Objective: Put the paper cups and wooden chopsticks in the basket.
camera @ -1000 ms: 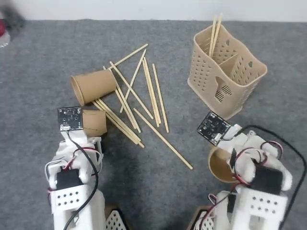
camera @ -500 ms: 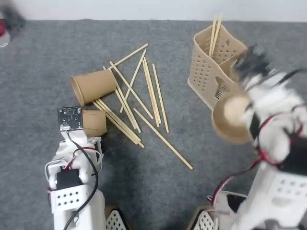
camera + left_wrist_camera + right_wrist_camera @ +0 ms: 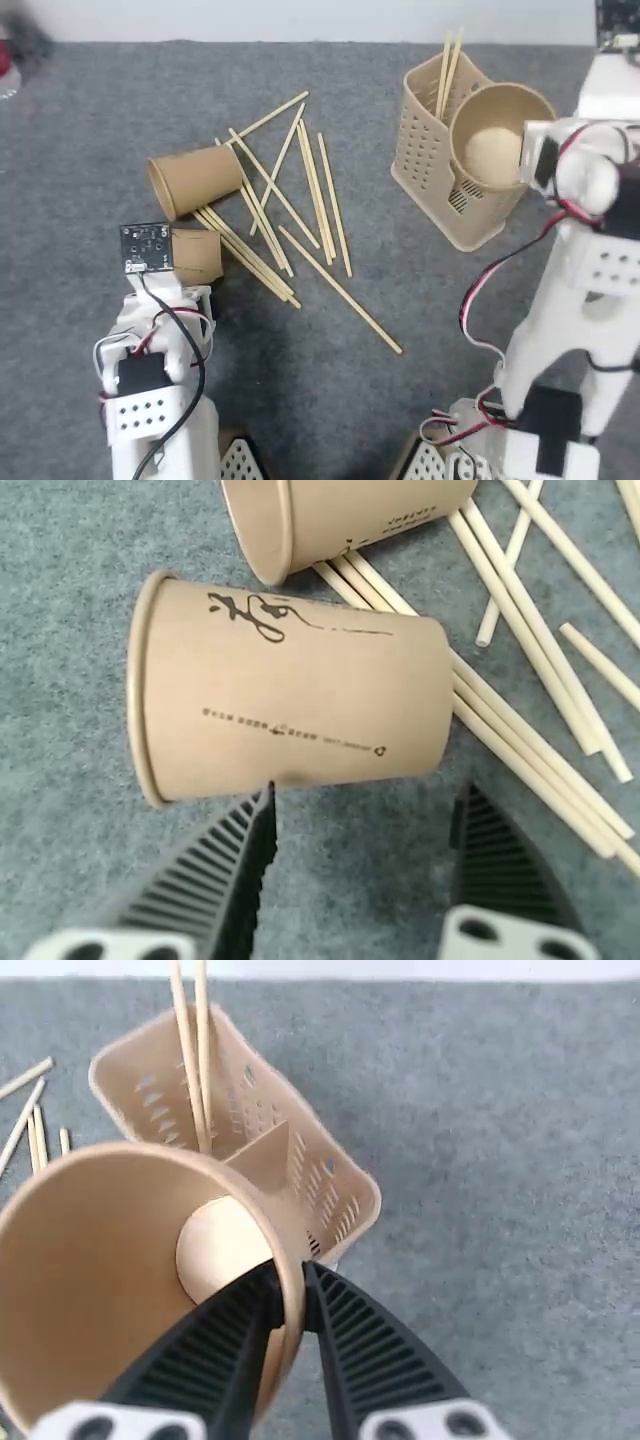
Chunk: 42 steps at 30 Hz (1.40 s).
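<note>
While right gripper (image 3: 288,1274) pinches its wall, cup (image 3: 493,150) hangs over basket (image 3: 425,152), mouth up, axis near vertical; left gripper (image 3: 368,798) wide open, empty.

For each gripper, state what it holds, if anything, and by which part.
Right gripper pinches a paper cup by its rim, one finger inside, one outside. Left gripper is open, holding nothing.

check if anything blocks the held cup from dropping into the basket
Nothing lies between them. The cup in the right tool hangs over the basket; two chopsticks stand in a compartment beside it.
</note>
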Each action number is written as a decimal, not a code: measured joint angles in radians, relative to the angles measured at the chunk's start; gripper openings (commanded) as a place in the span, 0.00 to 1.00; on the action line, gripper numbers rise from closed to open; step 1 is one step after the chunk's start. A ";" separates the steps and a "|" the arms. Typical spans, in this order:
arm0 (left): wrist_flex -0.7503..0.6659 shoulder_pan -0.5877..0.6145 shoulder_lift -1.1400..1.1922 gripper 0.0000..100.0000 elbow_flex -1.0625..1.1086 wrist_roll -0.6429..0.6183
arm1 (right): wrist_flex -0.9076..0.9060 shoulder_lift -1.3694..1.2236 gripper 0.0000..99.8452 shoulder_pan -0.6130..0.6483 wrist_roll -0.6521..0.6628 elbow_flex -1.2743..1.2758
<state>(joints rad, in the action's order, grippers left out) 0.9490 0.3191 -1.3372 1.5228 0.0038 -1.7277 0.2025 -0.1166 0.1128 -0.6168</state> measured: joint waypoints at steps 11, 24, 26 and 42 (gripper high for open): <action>0.000 0.000 0.000 0.27 0.000 0.000 | 0.025 0.002 0.01 -0.048 -0.064 -0.167; 0.000 0.000 0.000 0.27 0.000 0.000 | 0.025 -0.236 0.01 -0.055 -0.074 -0.167; 0.000 0.000 0.000 0.27 0.000 0.000 | 0.025 -0.245 0.01 -0.055 -0.074 -0.167; 0.000 0.000 0.000 0.27 0.000 0.000 | -0.015 -0.285 0.23 -0.061 -0.061 -0.250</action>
<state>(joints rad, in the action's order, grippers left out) 0.9490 0.3191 -1.3372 1.5228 0.0038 -1.7430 -0.0829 -0.1780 0.0514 -0.8669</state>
